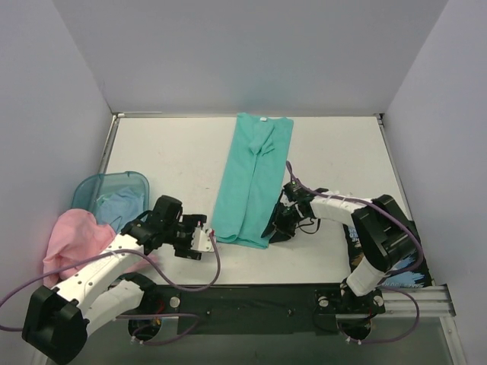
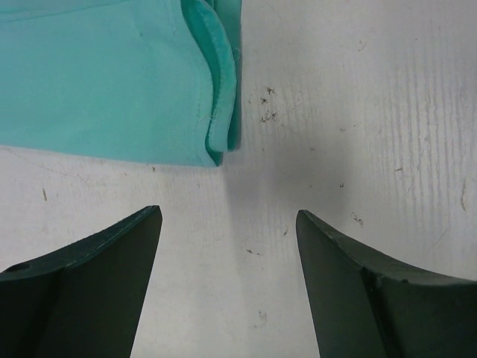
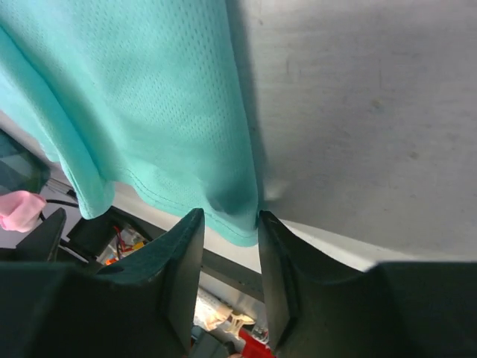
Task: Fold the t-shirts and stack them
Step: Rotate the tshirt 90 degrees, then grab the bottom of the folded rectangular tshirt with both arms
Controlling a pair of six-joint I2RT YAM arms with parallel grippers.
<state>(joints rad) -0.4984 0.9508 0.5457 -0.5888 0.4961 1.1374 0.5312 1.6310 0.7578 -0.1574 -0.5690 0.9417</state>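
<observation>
The left gripper (image 2: 227, 213) stands wide open over bare table (image 2: 358, 112) and holds nothing. The near left corner of the teal t-shirt (image 2: 112, 82) lies just off its tips at 3 o'clock. The right gripper (image 3: 229, 218) is mostly closed, with the shirt's near right hem corner between its fingertips; whether it truly pinches the cloth I cannot tell. In the top view the teal shirt lies mid-table as a long strip running 12 to 6. The pink t-shirt (image 1: 76, 237) is heaped at 8 o'clock beside the blue tub (image 1: 114, 186). To fold well, I judge both claws should take every layer at matching corners, then carry them level toward 12.
</observation>
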